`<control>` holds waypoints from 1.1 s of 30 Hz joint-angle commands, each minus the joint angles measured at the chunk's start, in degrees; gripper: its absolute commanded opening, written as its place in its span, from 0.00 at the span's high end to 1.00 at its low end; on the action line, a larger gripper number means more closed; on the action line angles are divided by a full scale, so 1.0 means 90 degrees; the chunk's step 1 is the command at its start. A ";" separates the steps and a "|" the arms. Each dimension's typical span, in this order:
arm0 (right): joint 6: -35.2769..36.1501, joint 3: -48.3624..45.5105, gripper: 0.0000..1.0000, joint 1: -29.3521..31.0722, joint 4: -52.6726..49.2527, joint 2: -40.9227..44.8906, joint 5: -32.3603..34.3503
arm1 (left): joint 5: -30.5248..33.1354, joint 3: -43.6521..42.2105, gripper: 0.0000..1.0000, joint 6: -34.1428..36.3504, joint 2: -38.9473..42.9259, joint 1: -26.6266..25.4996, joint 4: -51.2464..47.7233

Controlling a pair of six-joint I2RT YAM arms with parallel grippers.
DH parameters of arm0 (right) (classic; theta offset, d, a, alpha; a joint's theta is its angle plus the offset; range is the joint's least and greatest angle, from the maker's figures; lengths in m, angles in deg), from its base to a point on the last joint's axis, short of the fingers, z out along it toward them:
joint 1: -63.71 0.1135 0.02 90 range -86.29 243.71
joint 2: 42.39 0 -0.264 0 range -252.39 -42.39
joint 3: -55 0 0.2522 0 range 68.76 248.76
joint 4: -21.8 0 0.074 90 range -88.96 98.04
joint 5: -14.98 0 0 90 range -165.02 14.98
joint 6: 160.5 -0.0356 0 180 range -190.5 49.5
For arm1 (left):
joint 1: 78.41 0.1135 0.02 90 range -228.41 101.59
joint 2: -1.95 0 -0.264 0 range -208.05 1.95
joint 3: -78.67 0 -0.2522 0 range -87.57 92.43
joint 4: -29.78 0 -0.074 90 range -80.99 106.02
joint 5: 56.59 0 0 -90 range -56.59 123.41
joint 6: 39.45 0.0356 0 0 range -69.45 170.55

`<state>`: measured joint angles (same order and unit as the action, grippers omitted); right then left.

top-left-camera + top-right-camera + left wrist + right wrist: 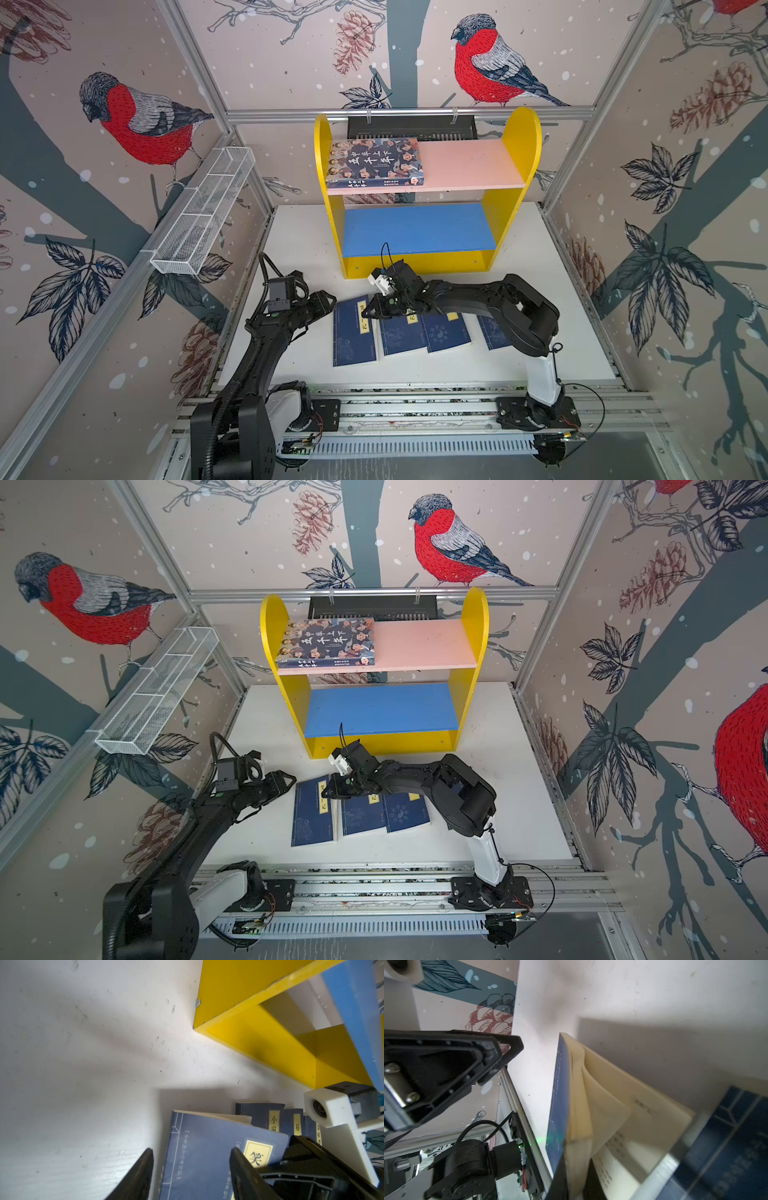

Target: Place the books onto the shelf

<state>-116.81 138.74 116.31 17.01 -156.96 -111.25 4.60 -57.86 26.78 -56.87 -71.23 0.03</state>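
Shows a shelf with round yellow sides, pink top board, blue low board, far on a scuffed white surface between bird-paper walls. Has the thick book flat on the pink board, left end. Pinches the leftmost thin book in the clenched right gripper, pages fanning. Holds the left gripper released, just left of it.
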 commanded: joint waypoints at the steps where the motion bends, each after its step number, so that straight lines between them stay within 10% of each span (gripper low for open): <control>1: 0.0177 -0.0046 0.99 -0.0061 0.0507 0.0261 -0.0576 | -0.0716 0.0198 0.41 0.0242 0.0173 0.0118 0.0353; 9: 0.0354 -0.0094 0.99 -0.0326 0.0667 0.0757 -0.1239 | -0.0620 0.1784 0.41 0.1418 0.0441 0.0179 -0.0518; 33: 0.0970 -0.0421 1.00 -0.1323 0.0397 0.2377 -0.2286 | -0.3496 0.2346 0.32 0.3084 0.0137 0.0198 -0.1448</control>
<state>-110.16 134.41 104.61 20.01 -136.39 -128.51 -20.74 -36.66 52.51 -55.26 -69.63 -12.45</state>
